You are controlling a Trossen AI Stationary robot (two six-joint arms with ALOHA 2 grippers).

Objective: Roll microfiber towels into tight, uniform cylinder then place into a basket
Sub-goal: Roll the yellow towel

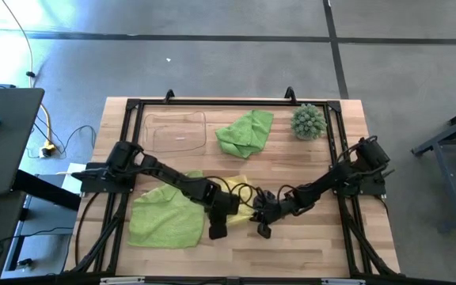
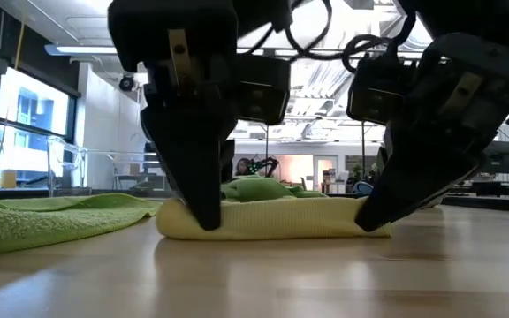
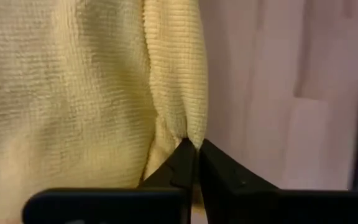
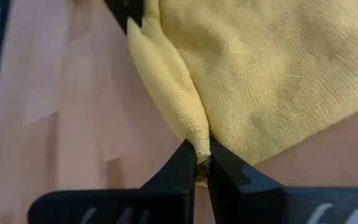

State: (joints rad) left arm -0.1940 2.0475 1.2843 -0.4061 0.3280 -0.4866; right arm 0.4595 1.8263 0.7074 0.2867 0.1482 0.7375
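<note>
Both grippers — left gripper and right gripper — are clamped on opposite ends of the yellow towel's rolled front edge on the bench, likely to keep the roll even. The basket — far left — appears empty.

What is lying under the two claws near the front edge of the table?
A folded yellow microfiber towel, pinched at its rolled edge by the left claw and right claw. The arms cover most of it from above.
</note>
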